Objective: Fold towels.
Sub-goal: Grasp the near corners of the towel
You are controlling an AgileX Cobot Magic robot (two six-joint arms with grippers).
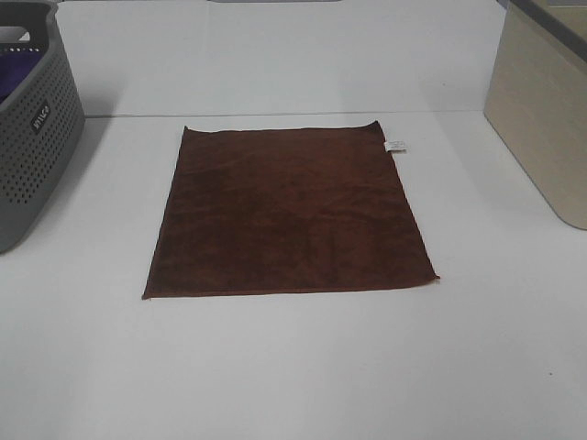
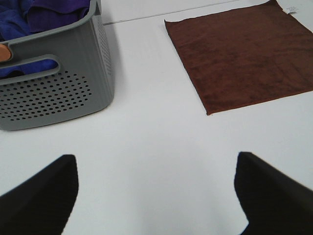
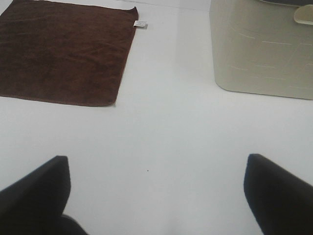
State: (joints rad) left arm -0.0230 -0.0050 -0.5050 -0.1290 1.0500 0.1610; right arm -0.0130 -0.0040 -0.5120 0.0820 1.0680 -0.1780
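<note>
A brown towel (image 1: pixel 289 220) lies flat mid-frame on the white table (image 1: pixel 293 385). It is nearly square, with no clear long axis, and its label (image 1: pixel 394 145) is at the upper-right corner. The left gripper (image 2: pixel 155 161) and right gripper (image 3: pixel 156 160) both gape apart, empty.

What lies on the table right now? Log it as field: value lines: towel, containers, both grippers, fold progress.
towel: brown towel, spread flat on the white table
tag: small white tag at its far right corner
left side: grey perforated basket, purple cloth inside
right side: beige bin, contents not visible
left gripper: open, empty, above bare table, apart from the towel
right gripper: open, empty, above bare table, apart from the towel
fold progress: no fold made yet
</note>
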